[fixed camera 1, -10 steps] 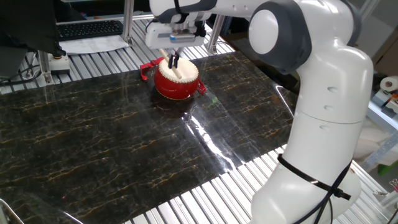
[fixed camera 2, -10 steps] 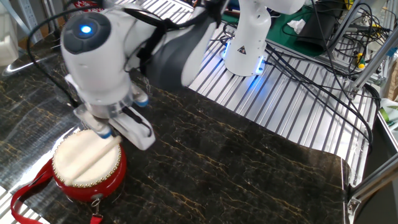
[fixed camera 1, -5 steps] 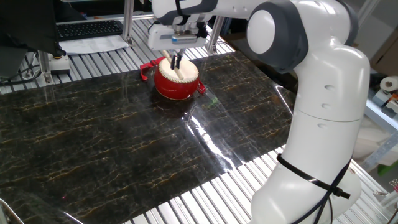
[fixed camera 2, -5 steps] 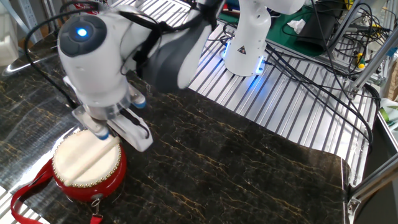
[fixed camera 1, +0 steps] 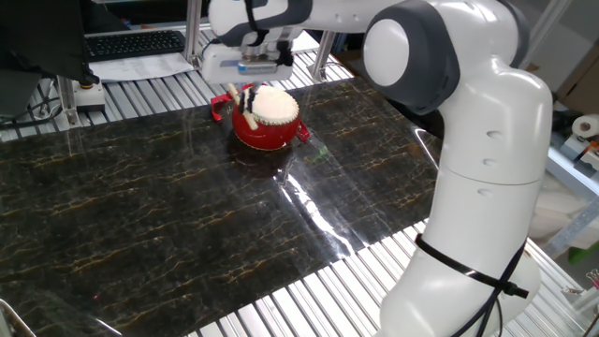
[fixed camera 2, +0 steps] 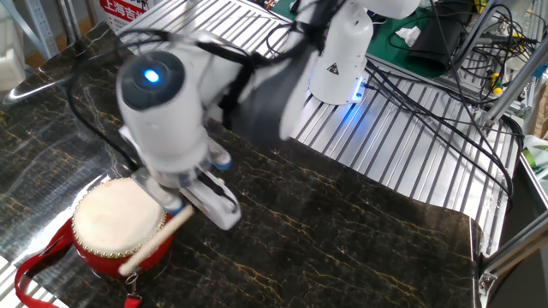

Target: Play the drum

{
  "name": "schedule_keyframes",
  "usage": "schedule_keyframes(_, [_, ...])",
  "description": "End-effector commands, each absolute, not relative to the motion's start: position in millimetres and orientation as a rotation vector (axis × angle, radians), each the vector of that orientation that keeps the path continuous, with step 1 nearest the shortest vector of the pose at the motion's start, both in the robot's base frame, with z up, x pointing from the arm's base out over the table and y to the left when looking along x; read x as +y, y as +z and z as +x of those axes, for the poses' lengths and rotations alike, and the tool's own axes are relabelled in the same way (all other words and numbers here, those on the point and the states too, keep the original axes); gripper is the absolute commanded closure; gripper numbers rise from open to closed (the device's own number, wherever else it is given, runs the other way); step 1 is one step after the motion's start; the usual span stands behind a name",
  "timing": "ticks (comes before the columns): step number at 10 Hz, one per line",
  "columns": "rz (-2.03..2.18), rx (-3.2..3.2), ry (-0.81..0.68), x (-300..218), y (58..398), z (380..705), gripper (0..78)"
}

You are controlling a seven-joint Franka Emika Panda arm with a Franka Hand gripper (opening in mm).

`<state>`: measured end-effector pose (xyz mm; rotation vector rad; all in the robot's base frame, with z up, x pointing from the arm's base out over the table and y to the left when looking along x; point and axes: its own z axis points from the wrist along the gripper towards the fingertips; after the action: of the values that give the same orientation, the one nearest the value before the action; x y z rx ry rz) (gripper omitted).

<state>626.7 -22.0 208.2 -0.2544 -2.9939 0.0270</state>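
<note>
Claw [fixed camera 2: 174,208] seen closed on the thin wooden stick [fixed camera 2: 156,242], gripped near its middle, with the free end slanting down and out past the drum's rim. Positioned just beside the drum [fixed camera 1: 267,117], over its edge and not above the middle of the skin, judging from both fixed views. Stick tip apparently off the cream skin [fixed camera 2: 114,222] and level with the red side wall; contact with the wall could not be confirmed. Red strap [fixed camera 2: 38,258] trailed from the drum across the dark marbled table [fixed camera 1: 168,215], close under the stick's path.

Risks, as judged from here: a downward stroke from this offset likely to land on the rim or the side, not the skin, giving a dull knock or nudging the light drum along the table. Stick possibly twisted in the grip by a glancing hit, given the hold near the middle. Tip also liable to snag the strap if swung low.
</note>
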Motion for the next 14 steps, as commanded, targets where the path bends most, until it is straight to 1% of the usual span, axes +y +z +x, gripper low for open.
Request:
schedule_keyframes(1, [-0.194,-2.996,0.017,-15.4,204.9,625.6,76.4])
schedule_keyframes(4, [-0.193,-2.996,0.030,-15.4,204.9,625.6,76.4])
schedule_keyframes(7, [-0.276,-3.030,0.030,-17.6,205.6,630.6,76.4])
schedule_keyframes(9, [-0.247,-3.030,0.021,-27.5,205.6,640.4,76.4])
schedule_keyframes(10, [-0.227,-3.031,0.001,-45.9,205.9,653.7,76.4])
schedule_keyframes(12, [-0.240,-3.050,-0.010,-62.4,208.8,664.4,76.4])
schedule_keyframes(14, [-0.238,-3.057,-0.004,-68.2,211.8,669.1,76.4])
